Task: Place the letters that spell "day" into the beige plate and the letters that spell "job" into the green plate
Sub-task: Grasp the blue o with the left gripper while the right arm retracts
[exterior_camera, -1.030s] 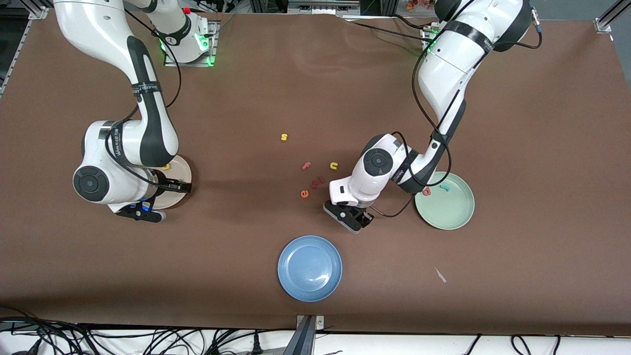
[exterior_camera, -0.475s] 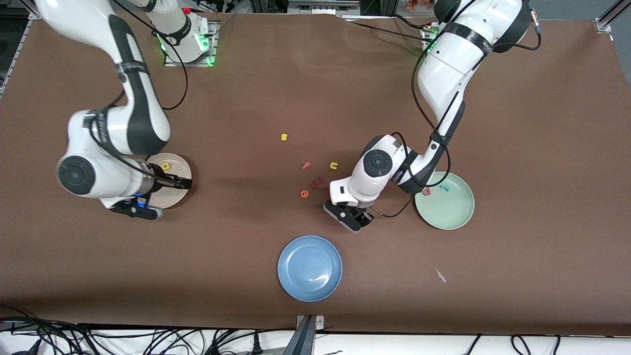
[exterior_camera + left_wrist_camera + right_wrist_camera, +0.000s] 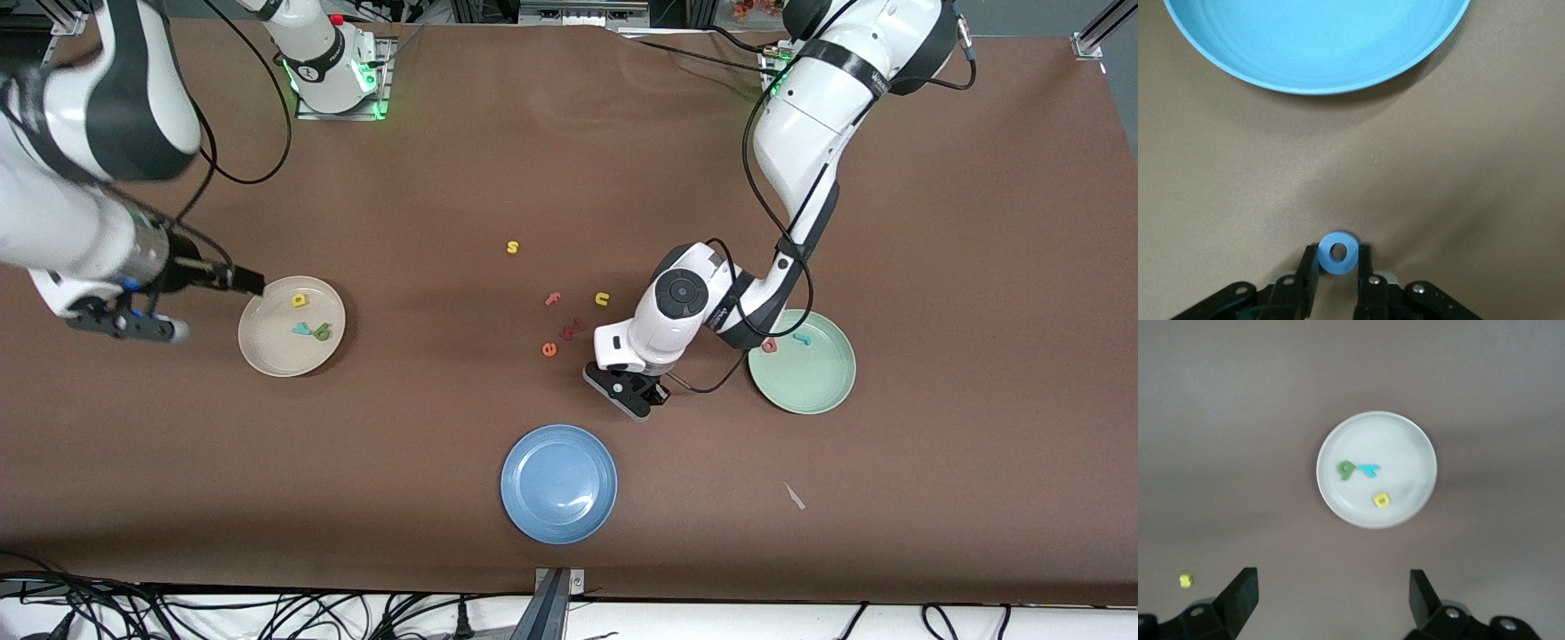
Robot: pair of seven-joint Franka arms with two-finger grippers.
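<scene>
left claw (image 3: pixel 1338 267) pinched blue ring "o" (image 3: pixel 1339 251) flat on counter (image 3: pixel 933 222), fingers either side, near blue plate (image 3: pixel 558 483). green plate (image 3: pixel 813 391), holding "j" (image 3: pixel 803 338) and "b" (image 3: pixel 769 345), lay toward left arm's end, nearest that arm. right claw (image 3: pixel 1331 590) spread, empty, over counter beside beige plate (image 3: pixel 267 351) holding "d" (image 3: pixel 300 300), "a" (image 3: pixel 322 332), "y" (image 3: pixel 303 329).

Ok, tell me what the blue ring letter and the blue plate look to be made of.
Blue ring letter: looks like foam, matte; a thick, flat-cut ring with no shine, pinched between the left gripper jaws. Blue plate: probably smooth plastic, possibly glazed ceramic; a soft gloss and faint concentric rings show on its face, but the look leaves it open.
</scene>
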